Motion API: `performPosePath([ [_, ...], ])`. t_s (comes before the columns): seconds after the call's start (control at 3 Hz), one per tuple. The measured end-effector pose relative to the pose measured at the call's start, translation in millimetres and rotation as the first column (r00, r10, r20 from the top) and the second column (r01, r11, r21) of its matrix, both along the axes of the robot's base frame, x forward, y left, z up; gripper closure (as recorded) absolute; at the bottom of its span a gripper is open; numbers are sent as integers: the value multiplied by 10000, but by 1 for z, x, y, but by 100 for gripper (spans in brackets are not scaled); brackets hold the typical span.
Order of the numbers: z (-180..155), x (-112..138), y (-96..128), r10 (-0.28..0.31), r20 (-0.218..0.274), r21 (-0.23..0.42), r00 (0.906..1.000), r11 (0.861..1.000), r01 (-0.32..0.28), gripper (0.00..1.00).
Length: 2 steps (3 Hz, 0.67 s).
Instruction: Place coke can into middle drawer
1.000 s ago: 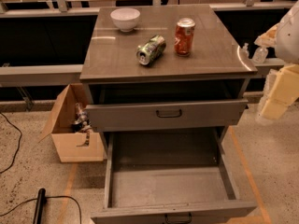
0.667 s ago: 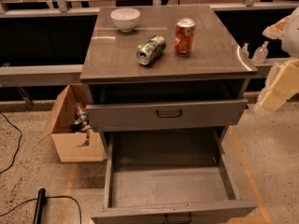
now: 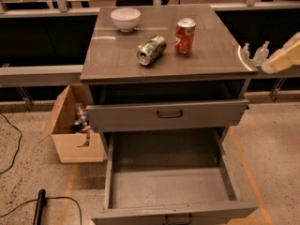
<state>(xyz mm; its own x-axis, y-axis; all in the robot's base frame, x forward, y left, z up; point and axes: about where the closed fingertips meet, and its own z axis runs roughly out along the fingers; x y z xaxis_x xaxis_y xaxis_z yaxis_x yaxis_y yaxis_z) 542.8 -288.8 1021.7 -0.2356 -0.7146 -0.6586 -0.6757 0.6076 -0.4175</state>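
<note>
gripper [image 3: 284, 58]: cream-coloured end of the arm, poking in at the right edge of view; well above the cabinet top [image 3: 211, 60], just off its right side; only partly in frame; open or closed: cannot tell
coke can [image 3: 184, 36]: upright on cabinet top, right of centre, toward the near side; silver top up; red side w/ white lettering faces the cam
can vs gripper: coke can sits well left of gripper; no contact; a bare strip of top plus the top's right edge lie between them
middle drawer [image 3: 164, 187]: pulled out toward the near side, lower than the top; grey floor & low side walls in view; dark handle on its front at the bottom edge of view; coke can not in it
top drawer [image 3: 136, 117]: out a little way; dark handle mid-front
green-and-silver can [image 3: 151, 49]: on its side, just left of coke can & slightly nearer; close, not touching
white bowl [image 3: 125, 18]: far-left part of top; well apart from both cans
small bottles [image 3: 260, 53]: two clear ones, beyond the top's right edge, just left of gripper
cardboard box [image 3: 70, 142]: on floor left of cabinet; flaps open; some items inside
floor [image 3: 276, 139]: speckled, w/ orange tape lines; black cable [image 3: 9, 146] near-left
</note>
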Motion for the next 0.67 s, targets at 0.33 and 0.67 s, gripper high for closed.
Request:
performPosePath([
  [0.33, 19, 66, -10, -361, 1387, 1343, 9897, 9908, 173, 0],
  [0.67, 20, 130, 0, -205, 1888, 2070, 9818, 9781, -194, 0],
])
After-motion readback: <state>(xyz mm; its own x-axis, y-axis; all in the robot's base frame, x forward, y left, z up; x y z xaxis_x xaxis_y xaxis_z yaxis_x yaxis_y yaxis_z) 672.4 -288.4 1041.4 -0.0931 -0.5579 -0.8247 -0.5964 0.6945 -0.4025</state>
